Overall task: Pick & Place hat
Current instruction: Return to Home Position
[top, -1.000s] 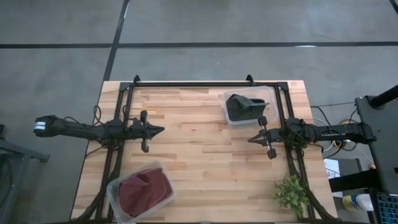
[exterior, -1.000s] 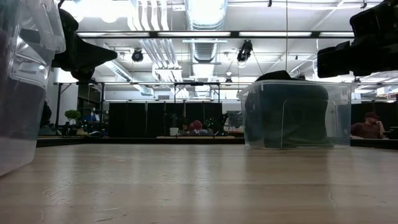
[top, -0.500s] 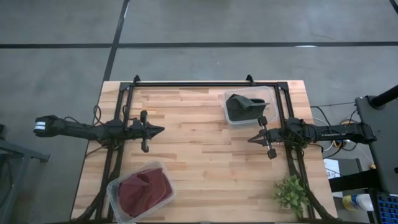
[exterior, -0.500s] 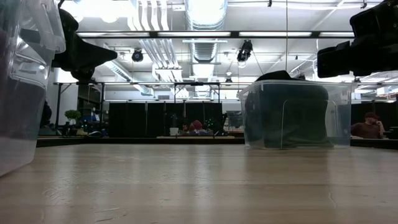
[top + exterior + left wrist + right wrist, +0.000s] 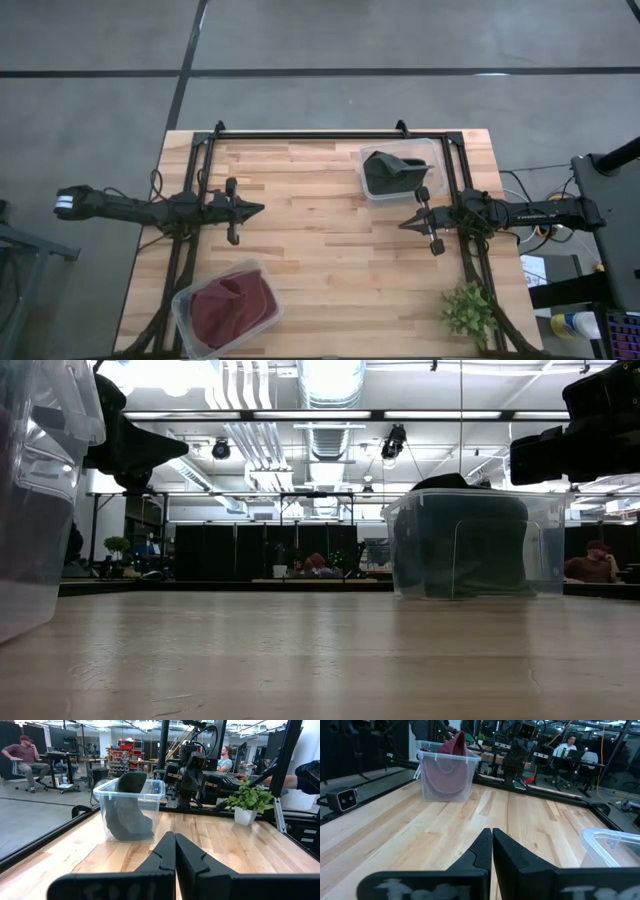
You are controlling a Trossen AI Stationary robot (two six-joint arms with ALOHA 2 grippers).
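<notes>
The left gripper (image 5: 261,209) hangs over the left-centre of the light wooden plank table (image 5: 320,255) in the high view, its tip pointing toward the middle. Its two dark fingers (image 5: 165,852) are pressed together with nothing between them. The right gripper (image 5: 402,226) mirrors it at right-centre, fingers (image 5: 502,851) likewise closed flush and empty. The two grippers are well apart.

The folded gray fabric cap (image 5: 388,172) sits inside the upper clear plastic bin (image 5: 436,150), in the upper right of the high view, near the table's far rail. In the low view this bin (image 5: 545,510) stands right of centre, the cap rising slightly above its rim.

In the lower left of the high view, the lower clear plastic bin (image 5: 181,306) holds a heap of dark red cap fabric (image 5: 232,300); I cannot tell how many caps make it up. Its wall (image 5: 40,490) fills the left edge of the low view.

A small green potted plant (image 5: 468,310) stands at the lower right corner of the table. Beyond the table, a seated person (image 5: 27,757) shows at a desk.
</notes>
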